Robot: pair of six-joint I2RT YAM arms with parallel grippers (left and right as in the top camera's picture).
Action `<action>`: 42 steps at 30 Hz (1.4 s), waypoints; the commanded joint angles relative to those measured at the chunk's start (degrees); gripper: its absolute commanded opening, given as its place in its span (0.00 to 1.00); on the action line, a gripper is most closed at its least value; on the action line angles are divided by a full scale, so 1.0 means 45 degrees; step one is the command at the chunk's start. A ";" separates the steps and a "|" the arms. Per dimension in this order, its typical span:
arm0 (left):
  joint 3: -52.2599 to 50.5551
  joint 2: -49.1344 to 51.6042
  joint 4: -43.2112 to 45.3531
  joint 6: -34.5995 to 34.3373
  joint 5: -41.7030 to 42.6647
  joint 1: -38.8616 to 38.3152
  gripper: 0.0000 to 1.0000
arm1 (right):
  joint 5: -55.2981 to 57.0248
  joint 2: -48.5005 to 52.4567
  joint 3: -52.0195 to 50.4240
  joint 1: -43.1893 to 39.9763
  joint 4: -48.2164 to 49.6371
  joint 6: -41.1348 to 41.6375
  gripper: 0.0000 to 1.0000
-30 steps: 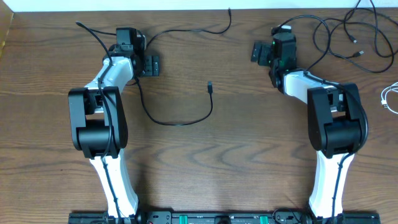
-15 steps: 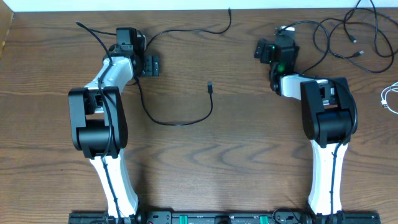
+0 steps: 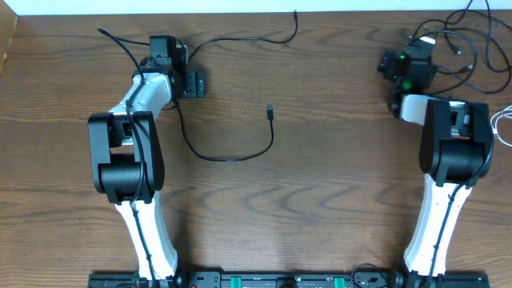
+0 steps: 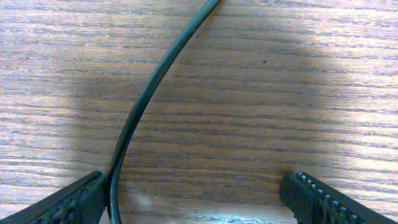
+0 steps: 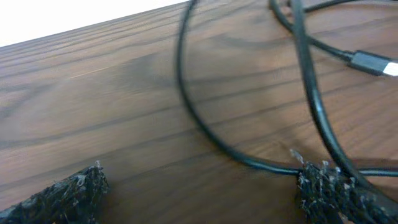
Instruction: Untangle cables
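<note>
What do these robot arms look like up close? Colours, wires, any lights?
The left arm and right arm are white tubes joined by bulky black housings, with black wires alongside. The left end effector and right end effector each have two black, textured fingers; green lights glow on the right arm.

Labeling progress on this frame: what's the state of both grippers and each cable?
Left gripper: jaws open, long black cable on the table beside one finger, not clamped.
Right gripper: jaws open, at the black cable pile, gripping nothing.
Long black cable: one loose curved strand, lying apart from the rest.
Black cable pile: loops crossing, tangled.
White cord: apart from the black ones, partly out of frame.
</note>
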 commanded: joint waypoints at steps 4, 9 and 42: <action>-0.0471 0.0714 -0.0418 0.0024 0.0204 0.0039 0.92 | -0.0092 0.1103 -0.0510 -0.1273 -0.0447 -0.0049 0.99; -0.0471 0.0714 -0.0418 0.0024 0.0199 0.0039 0.91 | -0.0087 0.1103 -0.0510 -0.2079 -0.0510 -0.0044 0.99; -0.0471 0.0714 -0.0418 0.0024 0.0204 0.0039 0.92 | -0.1496 -0.4133 -0.0505 -0.3934 -0.7155 -0.0287 0.99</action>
